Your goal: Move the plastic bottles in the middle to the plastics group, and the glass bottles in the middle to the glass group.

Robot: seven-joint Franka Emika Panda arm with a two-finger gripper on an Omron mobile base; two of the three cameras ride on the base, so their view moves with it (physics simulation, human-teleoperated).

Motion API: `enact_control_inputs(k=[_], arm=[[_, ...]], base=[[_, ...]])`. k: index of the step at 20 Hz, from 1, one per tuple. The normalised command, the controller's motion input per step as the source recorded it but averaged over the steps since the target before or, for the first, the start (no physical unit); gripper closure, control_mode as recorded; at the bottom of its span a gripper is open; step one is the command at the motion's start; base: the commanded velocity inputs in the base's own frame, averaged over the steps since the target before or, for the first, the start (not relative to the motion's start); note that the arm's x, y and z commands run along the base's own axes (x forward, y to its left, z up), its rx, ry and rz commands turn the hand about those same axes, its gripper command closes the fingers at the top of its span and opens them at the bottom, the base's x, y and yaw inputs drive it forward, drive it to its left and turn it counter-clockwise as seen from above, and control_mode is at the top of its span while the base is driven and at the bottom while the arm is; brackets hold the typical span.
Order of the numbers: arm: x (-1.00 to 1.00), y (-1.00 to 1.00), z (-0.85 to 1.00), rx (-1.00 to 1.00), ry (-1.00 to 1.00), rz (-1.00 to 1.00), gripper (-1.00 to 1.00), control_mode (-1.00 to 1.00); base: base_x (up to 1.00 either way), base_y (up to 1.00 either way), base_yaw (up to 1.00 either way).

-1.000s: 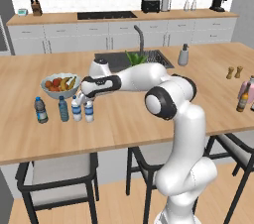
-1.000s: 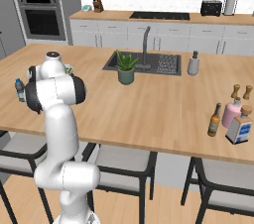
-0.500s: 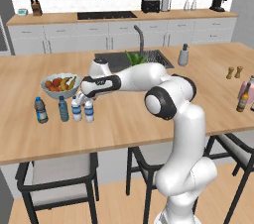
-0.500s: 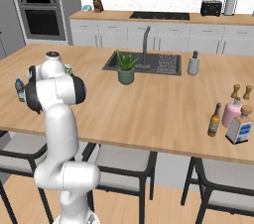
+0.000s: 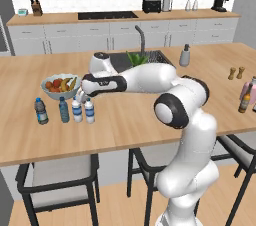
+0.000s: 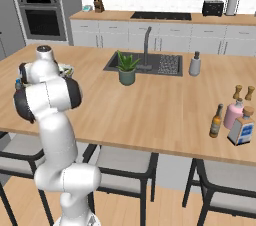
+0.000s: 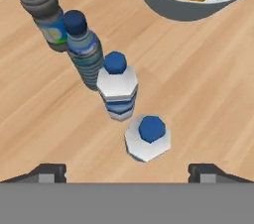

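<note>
both plastic bottles [image 5: 89,111] stand upright in a row with the plastics group [image 5: 64,109], just in front of the fruit bowl [image 5: 60,84]. the nearer one [image 7: 147,138] sits below the gripper [image 7: 127,172], whose jaws are apart and hold nothing. that half looks done. the beer bottle [image 6: 216,120] already stands beside the pink vessel [image 6: 233,113], far from the bowl, so little seems left. versus a second ago, the jaws have gone from closed to wide; the bottles have not moved.
</note>
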Motion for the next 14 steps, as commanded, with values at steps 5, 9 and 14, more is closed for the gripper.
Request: enact_control_inputs(k=[5, 9, 14], arm=[[-0.93, -0.50, 0.11, 0.04, -0.06, -0.12, -1.00, -1.00], [-0.48, -0.73, 0.00, 0.07, 0.00, -0.20, -1.00, -1.00], [-0.44, -0.68, 0.00, 0.06, 0.00, -0.23, -1.00, -1.00]], base=[[0.00, 0.00, 0.00], [0.00, 0.00, 0.00], [0.00, 0.00, 0.00]])
